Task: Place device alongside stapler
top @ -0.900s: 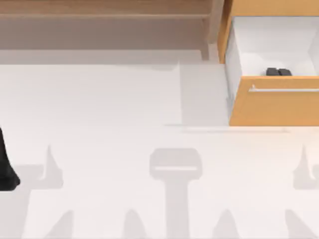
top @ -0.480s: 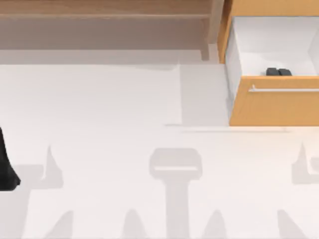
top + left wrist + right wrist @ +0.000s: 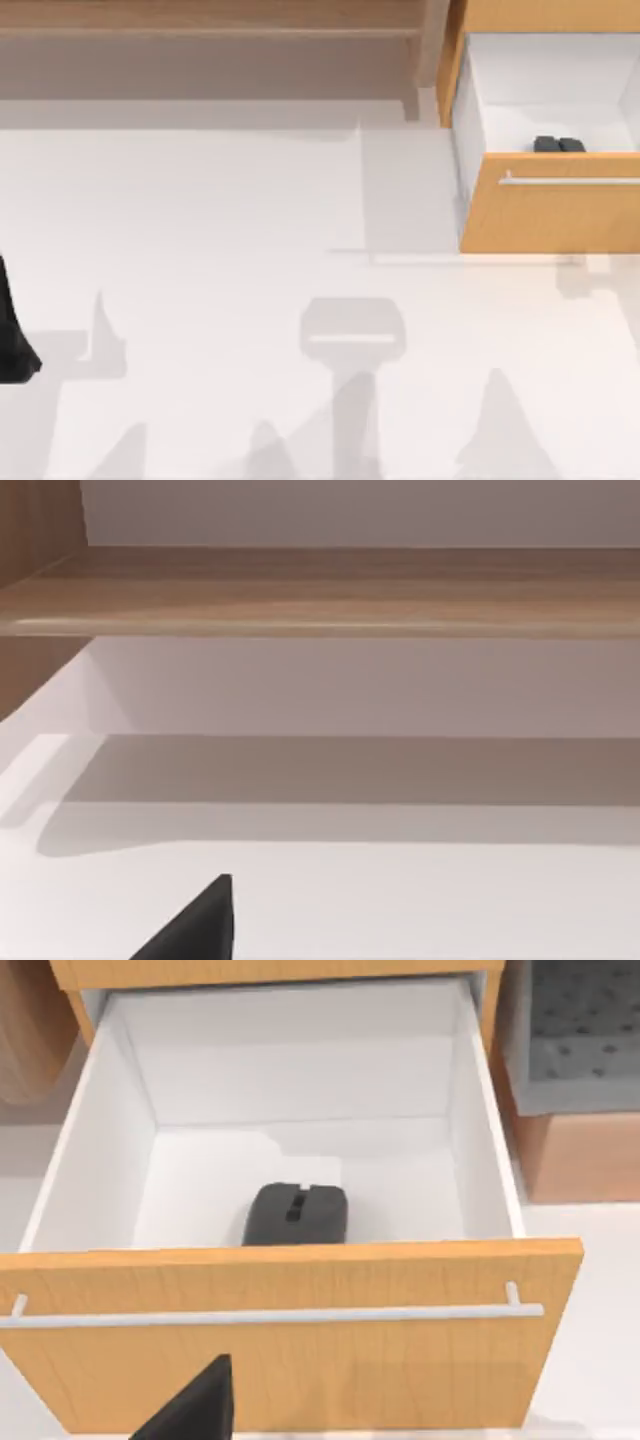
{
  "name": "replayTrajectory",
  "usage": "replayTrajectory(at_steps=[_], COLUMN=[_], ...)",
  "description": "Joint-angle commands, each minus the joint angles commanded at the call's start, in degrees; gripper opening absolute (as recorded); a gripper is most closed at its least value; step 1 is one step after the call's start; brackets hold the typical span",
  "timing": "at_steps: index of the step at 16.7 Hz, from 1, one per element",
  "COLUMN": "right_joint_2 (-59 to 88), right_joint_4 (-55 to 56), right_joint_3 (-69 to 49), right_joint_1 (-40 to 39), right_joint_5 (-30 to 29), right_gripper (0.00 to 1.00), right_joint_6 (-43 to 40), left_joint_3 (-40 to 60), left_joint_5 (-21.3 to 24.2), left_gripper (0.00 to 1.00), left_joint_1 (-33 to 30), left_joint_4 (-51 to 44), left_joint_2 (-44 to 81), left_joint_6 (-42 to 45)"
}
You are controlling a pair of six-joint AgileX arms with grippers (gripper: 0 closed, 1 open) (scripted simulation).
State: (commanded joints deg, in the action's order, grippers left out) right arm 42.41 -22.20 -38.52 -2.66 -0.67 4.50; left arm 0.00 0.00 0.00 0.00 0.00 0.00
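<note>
Pincer tips first, going from left to right. My left arm [image 3: 14, 340] sits parked at the left edge of the tabletop [image 3: 220, 230], and its pincer [image 3: 195, 927] peeks in as one dark tip in the left wrist view, so I cannot tell if it is spread or pressed together. It faces a long wooden shelf [image 3: 320, 590].

Over on the right stands the orange drawer [image 3: 550, 215], pulled open. The device [image 3: 558, 145] lies flat on the drawer's white floor, close behind the drawer front. From my right wrist view the device [image 3: 297, 1214] is low, dark and rounded. My right pincer [image 3: 195, 1407] shows one dark tip there too, so again I cannot tell its state. It is outside the drawer, in front of the orange front, with the device beyond that front and lower inside.

I think the device is small, light and hard, with a smooth top that could slip. I would pinch it across its narrow middle, on the two long sides, coming down from above.

I see no stapler yet.
</note>
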Motion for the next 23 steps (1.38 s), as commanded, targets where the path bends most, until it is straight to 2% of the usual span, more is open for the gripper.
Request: replayTrajectory(at_steps=[14, 19, 23], right_joint_2=[75.7, 91.9, 96.5], right_joint_4=[-34.4, -42.7, -45.0], right_joint_3=[-63.8, -78.5, -83.4], right_joint_1=[-4.5, -5.3, -5.3], right_joint_5=[-1.0, -1.1, -1.0], right_gripper=[1.00, 1.00, 1.00], right_joint_6=[7.5, 9.5, 10.1], left_joint_3=[0.0, 0.0, 0.0], left_joint_5=[0.0, 0.0, 0.0], left_gripper=[1.00, 1.00, 1.00], left_joint_1=[0.0, 0.0, 0.0], left_joint_4=[0.0, 0.0, 0.0], left_joint_2=[0.0, 0.0, 0.0], left_joint_6=[0.0, 0.0, 0.0])
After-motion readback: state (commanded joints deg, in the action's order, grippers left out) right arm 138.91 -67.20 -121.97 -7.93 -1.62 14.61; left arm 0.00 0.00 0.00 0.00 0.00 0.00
